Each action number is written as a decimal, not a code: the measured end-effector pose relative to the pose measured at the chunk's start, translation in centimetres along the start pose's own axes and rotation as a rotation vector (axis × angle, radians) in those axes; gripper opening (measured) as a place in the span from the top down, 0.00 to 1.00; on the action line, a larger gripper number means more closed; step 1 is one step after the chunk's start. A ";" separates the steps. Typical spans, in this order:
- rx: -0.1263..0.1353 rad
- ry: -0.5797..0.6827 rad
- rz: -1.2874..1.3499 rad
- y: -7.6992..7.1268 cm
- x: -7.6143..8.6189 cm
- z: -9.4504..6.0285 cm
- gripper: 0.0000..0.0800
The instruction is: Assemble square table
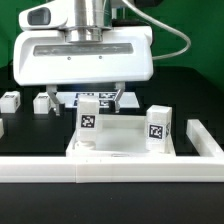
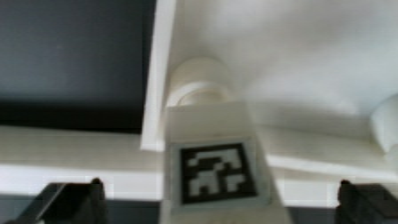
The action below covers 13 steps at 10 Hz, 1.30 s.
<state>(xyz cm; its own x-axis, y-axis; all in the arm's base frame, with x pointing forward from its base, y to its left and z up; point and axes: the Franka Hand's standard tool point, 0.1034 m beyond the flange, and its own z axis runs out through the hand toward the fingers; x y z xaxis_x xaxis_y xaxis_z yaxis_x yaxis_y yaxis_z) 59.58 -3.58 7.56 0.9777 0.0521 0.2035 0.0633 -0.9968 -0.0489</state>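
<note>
Square table slab (image 1: pixel 120 150) is lying flat at the near middle of the bench, just behind the long white wall (image 1: pixel 110 172). Two legs are standing upright on it: one (image 1: pixel 88 118) at the corner toward the exterior view's left, the other (image 1: pixel 158 123) at the corner toward the exterior view's right. Two more legs (image 1: pixel 10 100) (image 1: pixel 42 102) are lying loose, far off toward the exterior view's left.

The gripper (image 1: pixel 97 100) is being held over the first leg, slightly to its far side. In the wrist view that leg (image 2: pixel 214 165) is being framed between the two fingertips of the gripper (image 2: pixel 217 200), its long axis upright and running away from the camera down to the slab (image 2: pixel 302 90). The jaws are being held apart, with a gap showing on either side of the leg.

No brand or readable writing is being shown; only black-and-white square tags are being carried by the legs.
</note>
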 end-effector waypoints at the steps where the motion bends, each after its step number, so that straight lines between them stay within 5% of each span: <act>1: 0.018 -0.042 0.001 -0.2 0.1 0.0 0.19; 2: 0.039 -0.102 -0.008 -0.4 0.0 0.0 0.19; 7: 0.022 -0.061 -0.008 0.2 0.8 0.0 0.19; 10: -0.019 -0.050 0.054 0.6 2.1 -0.8 0.19; 13: -0.021 -0.046 0.058 1.0 2.3 -1.1 0.19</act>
<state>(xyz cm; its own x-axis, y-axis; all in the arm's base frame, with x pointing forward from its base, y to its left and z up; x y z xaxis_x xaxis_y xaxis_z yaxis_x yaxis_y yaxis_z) 61.72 -4.51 9.07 0.9878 -0.0031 0.1557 0.0030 -0.9993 -0.0383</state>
